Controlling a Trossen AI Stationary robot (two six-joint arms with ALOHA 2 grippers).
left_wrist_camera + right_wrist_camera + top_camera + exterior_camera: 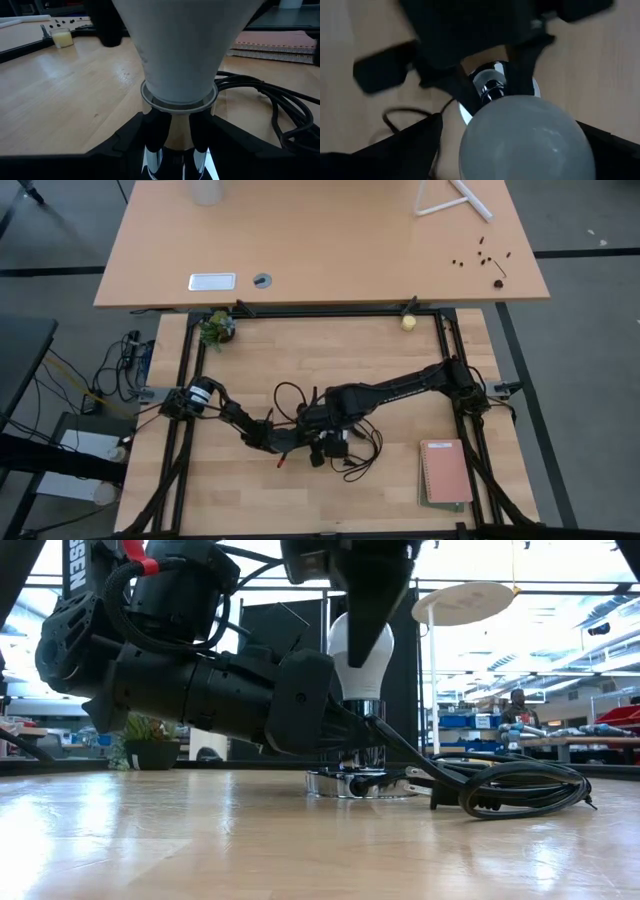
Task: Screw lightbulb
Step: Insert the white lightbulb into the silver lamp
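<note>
Matt white lightbulb (361, 652) above a glossy chromed metal socket (358, 782) on smooth, faintly shiny wooden table (200, 840).

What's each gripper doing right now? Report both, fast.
Left gripper: closed on the chrome socket stem, just under the lightbulb.
Right gripper: open, fingers either side of the lightbulb, above it.

A light wooden table (390, 395) is framed by black rails (330, 311). Beyond it a tan desk (320, 240) is set on grey floor (590, 380). A potted plant (150, 743) is seen at the table's far edge. Behind, a dark panel (275, 635), bright windows (560, 630) and a distant person (518, 705) are visible.
</note>
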